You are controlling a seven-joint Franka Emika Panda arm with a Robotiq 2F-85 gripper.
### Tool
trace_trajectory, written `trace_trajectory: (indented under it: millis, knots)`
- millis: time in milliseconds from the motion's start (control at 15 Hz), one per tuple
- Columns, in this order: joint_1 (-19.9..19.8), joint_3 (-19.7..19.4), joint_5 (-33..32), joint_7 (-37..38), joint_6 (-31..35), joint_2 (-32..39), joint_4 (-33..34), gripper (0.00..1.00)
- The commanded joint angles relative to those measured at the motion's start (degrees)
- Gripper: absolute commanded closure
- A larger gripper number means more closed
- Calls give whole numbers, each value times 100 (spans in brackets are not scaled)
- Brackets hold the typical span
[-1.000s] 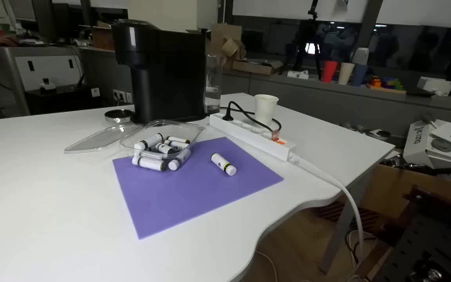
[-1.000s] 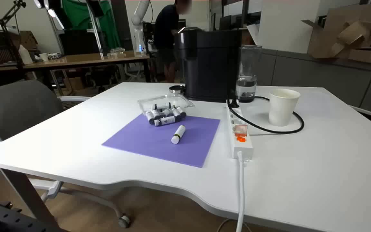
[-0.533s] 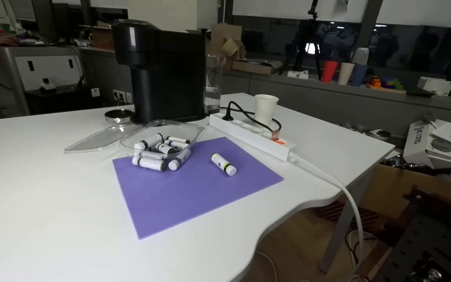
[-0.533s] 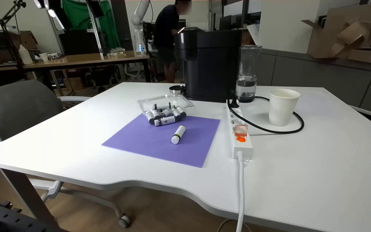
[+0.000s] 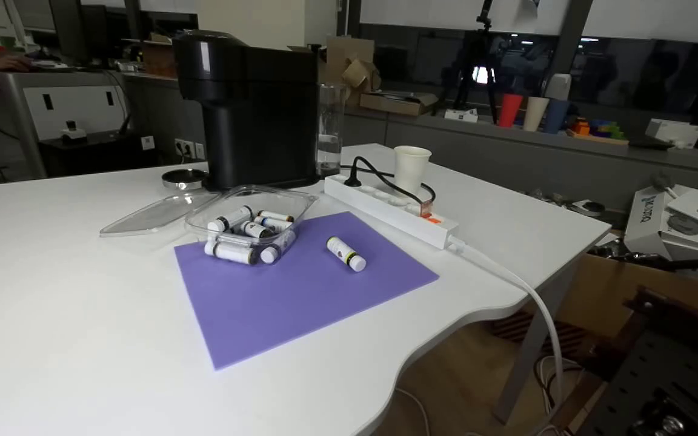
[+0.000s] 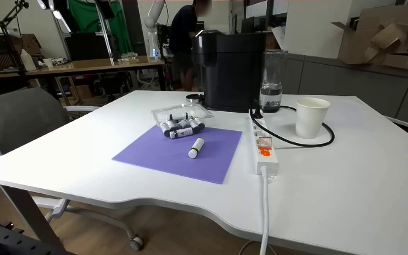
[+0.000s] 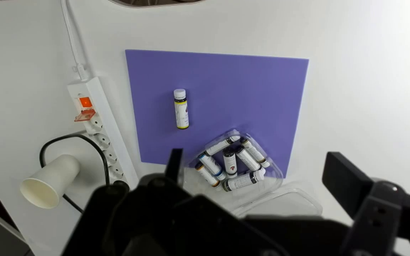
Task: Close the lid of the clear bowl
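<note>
Your bowl (image 5: 289, 203) and lid (image 5: 156, 215) are glossy, clear plastic; the mat (image 5: 288, 303) is matt, the table (image 5: 94, 315) smooth

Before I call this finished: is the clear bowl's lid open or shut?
Open. In an exterior view, the lid lies out to the side of the clear bowl, leaving the bottles inside uncovered.

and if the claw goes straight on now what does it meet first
Probably the clear bowl with the white-capped bottles in it: they show within the spread of the open claw in the wrist view. Depth is unclear, so the exact first contact can't be told.
</note>
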Motion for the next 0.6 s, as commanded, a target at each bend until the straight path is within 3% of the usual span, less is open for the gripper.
trace_trajectory:
  millis: [0,267,533]
  knots:
    - [-145,-103,-369,113,153,322,212,0]
    - [-650,-266,-983,76,512,1158,820,0]
    - [-774,-450,-1576,-240,307,2460,1913,0]
